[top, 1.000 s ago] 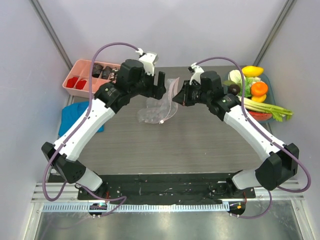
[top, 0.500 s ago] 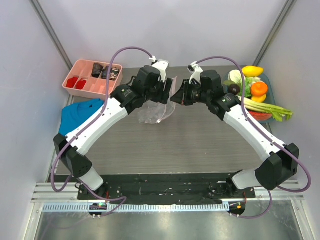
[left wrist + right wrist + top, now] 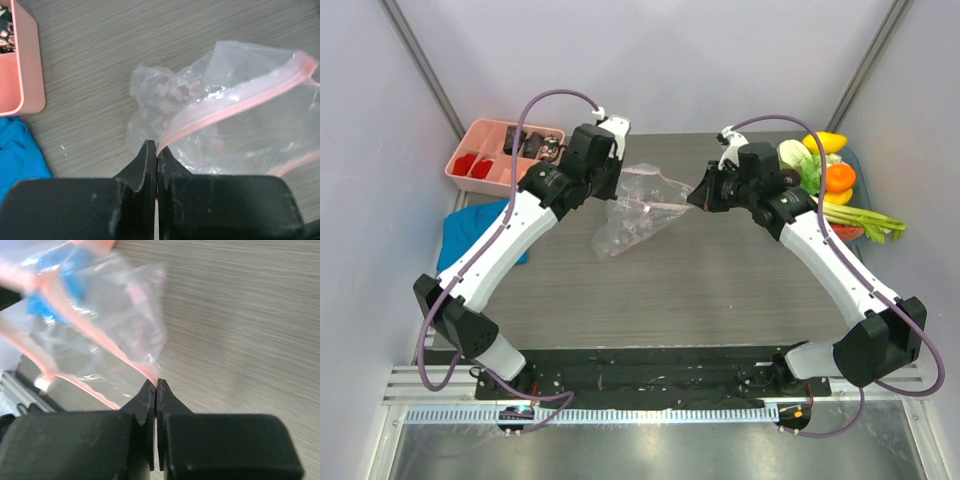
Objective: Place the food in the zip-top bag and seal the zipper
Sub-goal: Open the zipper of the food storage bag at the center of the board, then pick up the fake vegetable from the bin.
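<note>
The clear zip-top bag point(image 3: 632, 212) hangs over the middle of the table, stretched between both grippers. My left gripper point(image 3: 619, 174) is shut on the left end of the pink zipper point(image 3: 660, 182). In the left wrist view the jaws point(image 3: 157, 148) pinch the zipper strip point(image 3: 235, 102), and the bag point(image 3: 215, 135) sags beyond them. My right gripper point(image 3: 696, 197) is shut on the zipper's right end, and its wrist view shows the tips point(image 3: 157, 383) clamping the strip point(image 3: 127, 359). The food lies at the far right: a yellow fruit point(image 3: 825, 142), an orange point(image 3: 838, 177), a cabbage point(image 3: 790, 153) and a leek point(image 3: 863, 216).
A pink compartment tray point(image 3: 492, 172) with red and dark pieces sits at the back left. A blue cloth point(image 3: 467, 236) lies at the left table edge. The food rests on a teal plate point(image 3: 853, 158) against the right wall.
My left gripper was open beside the bag and has closed on the zipper's left end. The two grippers have drawn apart, pulling the bag mouth taut and lifting it.
</note>
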Robot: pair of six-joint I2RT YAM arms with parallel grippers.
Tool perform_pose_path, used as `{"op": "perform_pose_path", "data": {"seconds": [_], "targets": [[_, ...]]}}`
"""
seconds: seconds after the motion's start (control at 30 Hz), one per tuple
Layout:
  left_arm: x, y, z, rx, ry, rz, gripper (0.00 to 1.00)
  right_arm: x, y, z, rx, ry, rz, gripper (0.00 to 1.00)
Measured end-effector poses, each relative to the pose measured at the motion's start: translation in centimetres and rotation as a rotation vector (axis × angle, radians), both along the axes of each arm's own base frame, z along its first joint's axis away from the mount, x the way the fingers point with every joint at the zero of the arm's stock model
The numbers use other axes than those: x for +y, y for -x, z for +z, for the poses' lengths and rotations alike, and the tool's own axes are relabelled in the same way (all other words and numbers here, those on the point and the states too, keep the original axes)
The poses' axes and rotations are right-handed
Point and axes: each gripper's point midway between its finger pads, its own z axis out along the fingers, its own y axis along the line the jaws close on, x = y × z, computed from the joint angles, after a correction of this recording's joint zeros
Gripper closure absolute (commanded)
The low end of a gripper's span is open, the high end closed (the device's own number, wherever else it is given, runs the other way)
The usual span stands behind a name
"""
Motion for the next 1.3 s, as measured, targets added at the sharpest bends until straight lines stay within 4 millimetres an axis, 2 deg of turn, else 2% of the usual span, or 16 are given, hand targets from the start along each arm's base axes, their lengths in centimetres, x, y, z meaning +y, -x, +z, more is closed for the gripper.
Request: {"op": "perform_pose_path", "data": {"seconds": [0.2, 0.3, 0.4, 0.5, 0.57, 0.63, 0.67, 0.73, 0.8, 0.9, 1.0, 1.03, 1.07, 1.13, 1.23, 1.3], "targets": [[0.0, 1.5, 0.9, -0.02, -0.051, -0.078, 1.0, -1.3, -0.2, 0.1, -0.032, 0.049, 0.014, 0.99], [0.3, 1.1, 2.2, -0.066, -0.066, -0.088, 1.0, -1.3, -0.1, 1.5, -0.08, 0.069, 0.04, 0.99], [0.1, 0.6, 5.4, -0.145, -0.048, -0.105, 1.0, -1.2, -1.4, 5.3, -0.181, 0.066, 0.036, 0.99], [-0.5, 0.4, 10.8, -0.276, 0.009, -0.129, 1.0, -0.7, -3.7, 12.2, -0.353, 0.021, 0.013, 0.99], [-0.8, 0.7, 13.7, -0.349, 0.044, -0.146, 1.0, -0.5, -4.1, 15.6, -0.441, -0.018, 0.013, 0.99], [-0.9, 1.2, 14.7, -0.373, 0.062, -0.162, 1.0, -0.3, -3.7, 16.8, -0.48, -0.042, 0.029, 0.99], [-0.9, 1.4, 14.7, -0.373, 0.065, -0.167, 1.0, -0.2, -3.4, 16.5, -0.476, -0.046, 0.036, 0.99], [-1.4, 1.7, 14.0, -0.35, 0.07, -0.182, 1.0, 0.0, -2.8, 14.4, -0.431, -0.039, 0.059, 0.98], [-1.9, 1.8, 12.4, -0.302, 0.068, -0.191, 1.0, 0.3, -2.4, 11.3, -0.352, -0.022, 0.088, 0.93], [-2.7, 1.7, 9.4, -0.215, 0.054, -0.197, 1.0, 0.6, -1.5, 4.8, -0.176, 0.017, 0.134, 0.87], [-3.5, 1.5, 5.8, -0.119, 0.037, -0.196, 1.0, 0.4, -0.9, 0.8, -0.056, 0.047, 0.151, 0.6], [-3.8, 1.6, 4.2, -0.079, 0.026, -0.201, 1.0, 0.3, -0.7, -0.4, -0.016, 0.057, 0.156, 0.42], [-4.0, 1.6, 2.5, -0.034, 0.016, -0.199, 1.0, 0.0, -0.7, -1.4, 0.018, 0.066, 0.159, 0.35], [-4.4, 1.8, -0.5, 0.047, -0.001, -0.195, 1.0, -1.1, -0.8, -2.7, 0.067, 0.077, 0.161, 0.18], [-5.1, 1.9, -4.4, 0.158, -0.017, -0.187, 1.0, -3.5, -1.4, -3.1, 0.116, 0.089, 0.137, 0.1], [-5.5, 2.0, -6.0, 0.204, -0.015, -0.177, 1.0, -5.5, -2.1, -2.2, 0.116, 0.098, 0.109, 0.08]]}}
